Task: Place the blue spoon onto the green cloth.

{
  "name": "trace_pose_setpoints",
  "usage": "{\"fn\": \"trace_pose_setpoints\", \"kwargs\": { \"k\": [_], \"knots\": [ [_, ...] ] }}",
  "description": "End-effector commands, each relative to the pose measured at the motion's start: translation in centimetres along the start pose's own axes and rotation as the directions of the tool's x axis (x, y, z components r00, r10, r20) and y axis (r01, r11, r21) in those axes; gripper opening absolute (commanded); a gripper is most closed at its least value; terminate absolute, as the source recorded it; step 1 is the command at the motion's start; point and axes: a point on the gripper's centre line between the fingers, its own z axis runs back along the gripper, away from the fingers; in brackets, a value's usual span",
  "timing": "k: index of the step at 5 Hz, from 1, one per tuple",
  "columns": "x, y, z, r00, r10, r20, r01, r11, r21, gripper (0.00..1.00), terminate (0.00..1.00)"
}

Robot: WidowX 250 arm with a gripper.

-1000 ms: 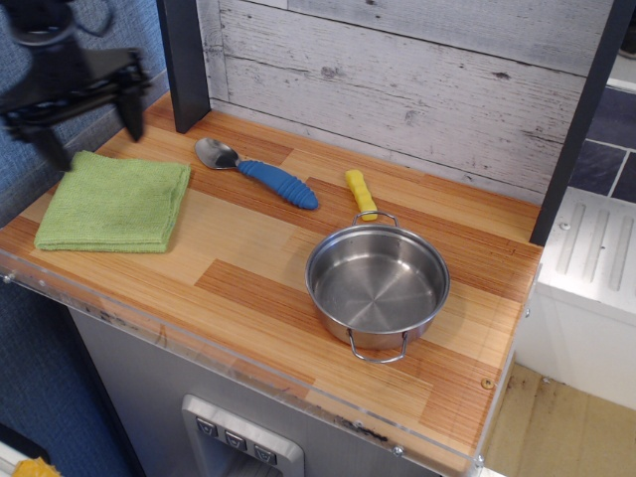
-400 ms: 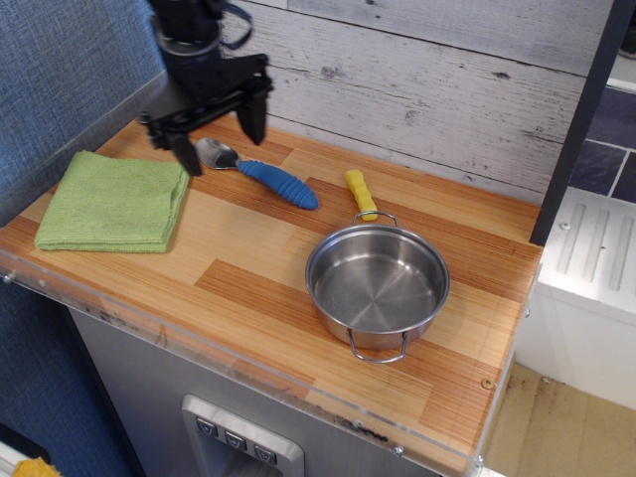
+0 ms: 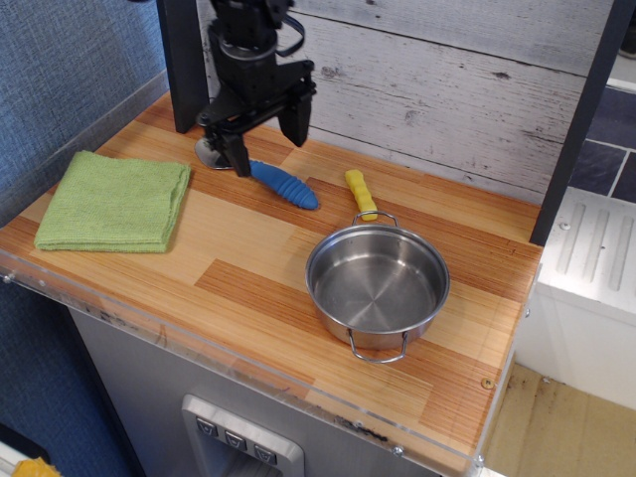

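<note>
Lying flat at the left end of the counter point(image 3: 248, 288), the green cloth point(image 3: 114, 202) is bare, folded square, nothing on it. Just right of it, toward the back wall, the blue spoon point(image 3: 268, 177) rests on the wood, silver bowl to the left, ribbed handle angling right and toward the front edge; position unchanged over the last second. What has changed is the arm: a second ago the gripper point(image 3: 266, 134) hung over the cloth's far left corner, then stood above the spoon's bowl, and now sits over the junction of bowl and handle, having swept rightward along the back of the counter. Fingers spread wide, one prong in front of the bowl end, the other behind the handle, so they seem to straddle the spoon. Whether the tips already touch the wood is hard to judge from this angle; probably a little above it. Nothing held. Reads as approach nearly lined up, grasp not yet made; descent and closing come next, then a carry back leftward. Further right, the steel pot point(image 3: 378, 288) with its wire handles point(image 3: 361, 194) stands well apart, clear of that path.
</note>
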Motion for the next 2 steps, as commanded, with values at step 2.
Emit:
{"fn": "trace_pose_setpoints", "kwargs": {
  "k": [2],
  "knots": [
    [0.08,-1.40,-1.88,1.000,0.010,0.027,-0.012,0.998,0.056,1.00,0.00]
  ]
}}
